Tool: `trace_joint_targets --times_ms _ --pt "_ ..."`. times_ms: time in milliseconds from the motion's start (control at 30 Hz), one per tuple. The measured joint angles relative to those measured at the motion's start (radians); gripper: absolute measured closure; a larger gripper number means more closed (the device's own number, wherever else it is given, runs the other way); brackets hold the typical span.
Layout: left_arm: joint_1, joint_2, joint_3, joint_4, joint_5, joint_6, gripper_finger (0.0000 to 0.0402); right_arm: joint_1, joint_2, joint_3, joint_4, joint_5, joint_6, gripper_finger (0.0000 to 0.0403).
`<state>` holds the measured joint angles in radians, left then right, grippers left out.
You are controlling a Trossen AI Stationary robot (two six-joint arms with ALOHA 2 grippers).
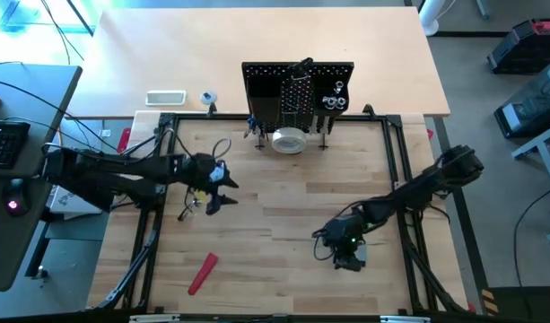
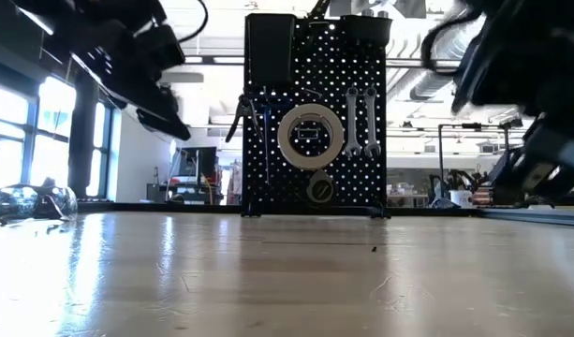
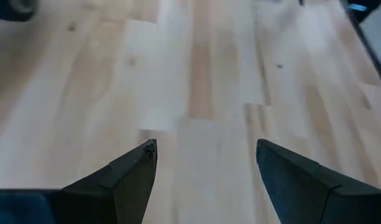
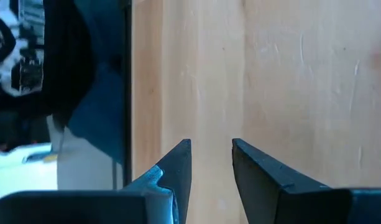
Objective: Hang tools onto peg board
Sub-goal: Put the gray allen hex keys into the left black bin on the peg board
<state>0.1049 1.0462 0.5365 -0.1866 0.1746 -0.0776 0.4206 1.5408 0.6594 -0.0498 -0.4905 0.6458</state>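
Pale wood-plank table [image 1: 283, 224], smooth and glossy. Black perforated metal peg board [image 2: 315, 112] stands upright at the far edge, carrying two silver wrenches [image 2: 360, 122], a white tape roll [image 2: 308, 136] and a small round tape measure [image 2: 318, 190]. A flat red-handled tool [image 1: 202, 273] lies near the front left. Left gripper [image 3: 206, 168] hovers mid-left, fingers spread wide, empty. Right gripper [image 4: 212, 165] hangs front right, fingers narrowly parted, holding nothing.

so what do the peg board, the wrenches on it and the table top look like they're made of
Peg board: likely sheet metal with a matte black coat, judging by its thin flat panel and even rows of punched holes. Wrenches: bare, shiny silver metal, probably steel. Table top: light wood planks with visible grain and seams, sealed smooth enough to reflect light in the low view.
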Motion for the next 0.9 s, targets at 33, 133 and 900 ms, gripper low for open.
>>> trace_joint_targets --times_ms 33,133,900 --pt "-0.028 0.000 0.000 0.001 -0.014 -0.011 0.0135 0.016 -0.021 0.000 -0.010 0.030 0.027 0.0292" --pt "-0.111 0.000 0.000 -0.006 -0.065 -0.045 0.0135 0.075 -0.090 0.000 -0.070 0.122 0.107 0.0292" --pt "-0.680 0.056 0.001 -0.107 -0.471 -0.445 0.0135 0.469 -0.236 0.000 -0.258 0.550 0.811 0.0292"
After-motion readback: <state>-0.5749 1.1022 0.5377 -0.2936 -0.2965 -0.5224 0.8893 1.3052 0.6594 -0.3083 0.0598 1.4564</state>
